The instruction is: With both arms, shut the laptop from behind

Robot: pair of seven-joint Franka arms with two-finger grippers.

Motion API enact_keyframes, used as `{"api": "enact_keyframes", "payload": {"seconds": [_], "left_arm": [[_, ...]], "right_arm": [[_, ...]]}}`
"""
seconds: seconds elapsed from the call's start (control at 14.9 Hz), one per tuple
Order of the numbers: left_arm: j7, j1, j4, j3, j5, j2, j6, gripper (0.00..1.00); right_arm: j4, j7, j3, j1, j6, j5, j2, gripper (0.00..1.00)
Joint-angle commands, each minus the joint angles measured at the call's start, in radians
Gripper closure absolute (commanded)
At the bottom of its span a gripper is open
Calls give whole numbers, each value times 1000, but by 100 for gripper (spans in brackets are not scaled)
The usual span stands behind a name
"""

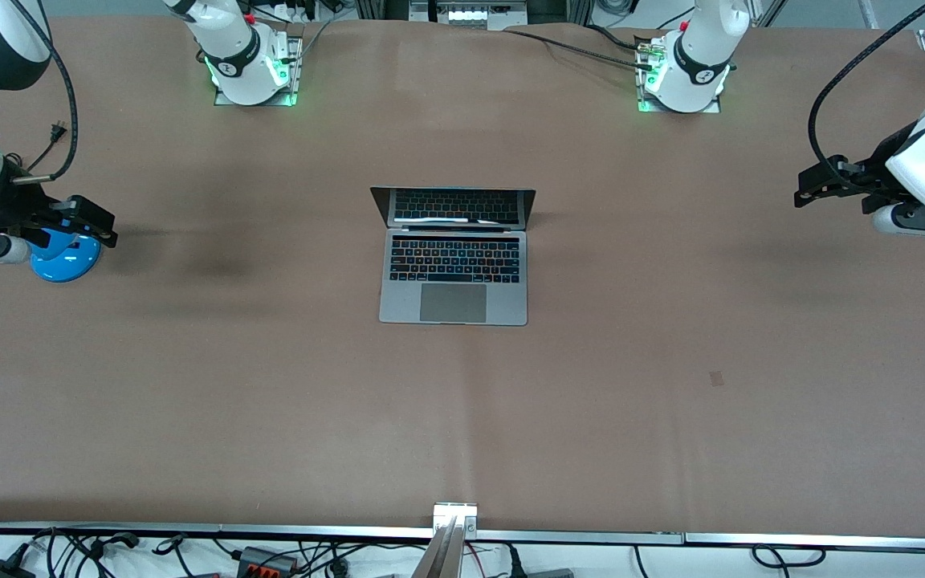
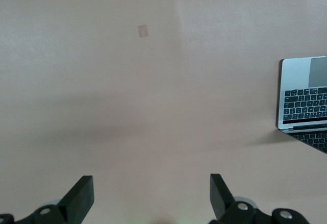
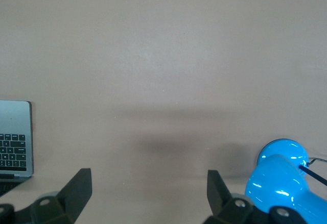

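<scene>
At the centre of the brown surface (image 1: 671, 321), front view: laptop (image 1: 454, 273) open, screen upright. Left claw (image 1: 812, 189) hangs over the left arm's end, right claw (image 1: 97, 225) over the right arm's end, above a blue object (image 1: 65, 261); both well apart from laptop.
Left wrist view: left claw (image 2: 152, 196) spread wide, empty; laptop (image 2: 304, 104) at frame edge.
Right wrist view: right claw (image 3: 149, 193) wide, empty; laptop corner (image 3: 15, 137), blue object (image 3: 278, 180) w/ black cable.

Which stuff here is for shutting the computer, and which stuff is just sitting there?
For the job:
- laptop, open, mid-table
- left tool, open, up over the table's left-arm end
- right tool, open, up over the right-arm end

Just lying about:
- blue object with a black cord, under the right tool
- small patch on the table cover, nearer the front camera than the laptop
</scene>
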Motion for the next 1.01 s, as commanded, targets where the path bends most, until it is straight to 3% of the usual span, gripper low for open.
{"api": "enact_keyframes", "payload": {"seconds": [0.0, 0.27, 0.34, 0.4, 0.47, 0.54, 0.67, 0.74, 0.88, 0.94], "left_arm": [[19, -1, 26, 0, 3, 13, -30, 15], [19, -3, 31, -2, 1, 22, -105, 84], [19, -4, 31, -2, 1, 22, -119, 94], [21, -7, 29, -2, 0, 22, -128, 99], [22, -10, 29, -2, -2, 22, -131, 99], [22, -12, 28, -3, -6, 22, -137, 99], [21, -21, 29, -18, -14, 21, -160, 99], [21, -22, 29, -28, -15, 21, -160, 99], [19, -26, 29, -35, -15, 21, -159, 99], [19, -24, 29, -37, -17, 21, -160, 99]], "right_arm": [[37, -1, 1, 4, -28, 40, 20, 0], [69, 0, 4, 10, -83, 45, 14, 0], [71, -9, 2, 7, -98, 40, 11, 0], [71, -9, -2, 0, -103, 45, 11, 0], [72, -7, -7, -3, -116, 48, 11, 19], [72, -7, -13, -2, -127, 47, 9, 46], [75, 3, -15, -2, -141, 48, 4, 81], [77, 5, -12, -2, -159, 48, 4, 90], [68, 14, -10, 1, -190, 60, 15, 92], [56, 17, -10, 1, -193, 115, 15, 100]]}}
